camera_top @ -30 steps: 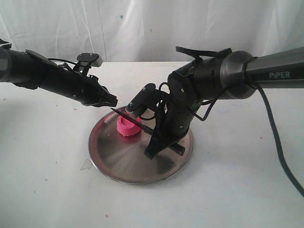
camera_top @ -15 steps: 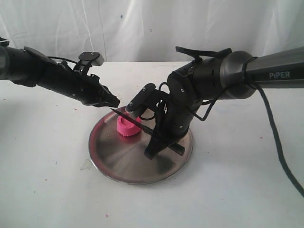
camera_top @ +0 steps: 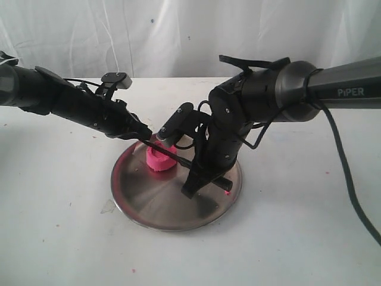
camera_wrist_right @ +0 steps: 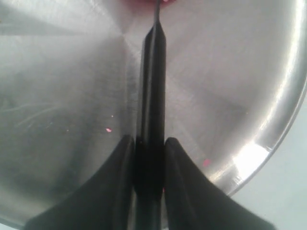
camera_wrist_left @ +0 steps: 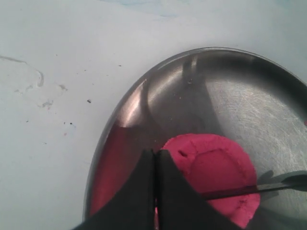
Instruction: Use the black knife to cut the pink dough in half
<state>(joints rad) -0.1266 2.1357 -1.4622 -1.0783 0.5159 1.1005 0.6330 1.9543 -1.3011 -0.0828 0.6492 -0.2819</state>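
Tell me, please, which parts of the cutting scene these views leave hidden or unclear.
- Knife edge on the dough: exterior view too small to tell whether it has cut in.
- Knife tip: left wrist view, hidden behind the left gripper, jaws closed together.
- Dough: right wrist view, cut off by the picture edge, only a pink sliver.
- Knife handle end: right wrist view, covered by the right gripper.
- Plate far rim: exterior view, behind the right arm.

Round pink dough (camera_top: 161,159) lies uncut on the plate; slim black knife (camera_top: 172,154) slants across its top
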